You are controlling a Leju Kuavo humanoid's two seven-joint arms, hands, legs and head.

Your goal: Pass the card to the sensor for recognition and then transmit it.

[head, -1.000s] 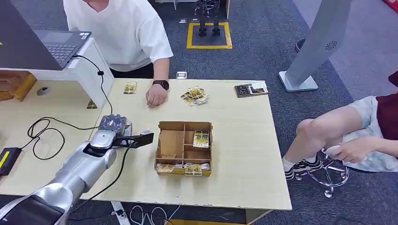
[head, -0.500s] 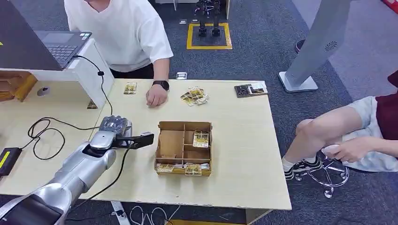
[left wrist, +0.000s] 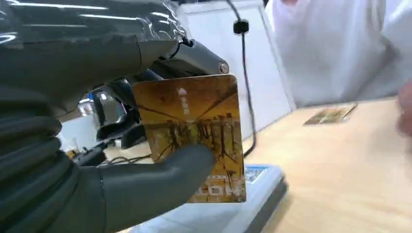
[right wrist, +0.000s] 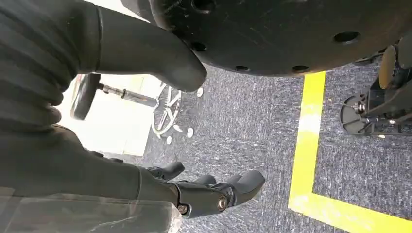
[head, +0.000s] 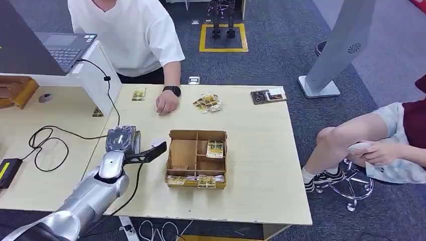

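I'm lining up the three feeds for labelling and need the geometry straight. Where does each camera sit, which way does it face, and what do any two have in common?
Head view: high on the body, looking down at the table; left arm and left hand show.
Left wrist view: behind the left hand, facing across the table; it holds the card over the sensor.
Right wrist view: the right hand hangs, fingers apart, over carpet.
Shared: head and left wrist views both show the left hand and the person in white.
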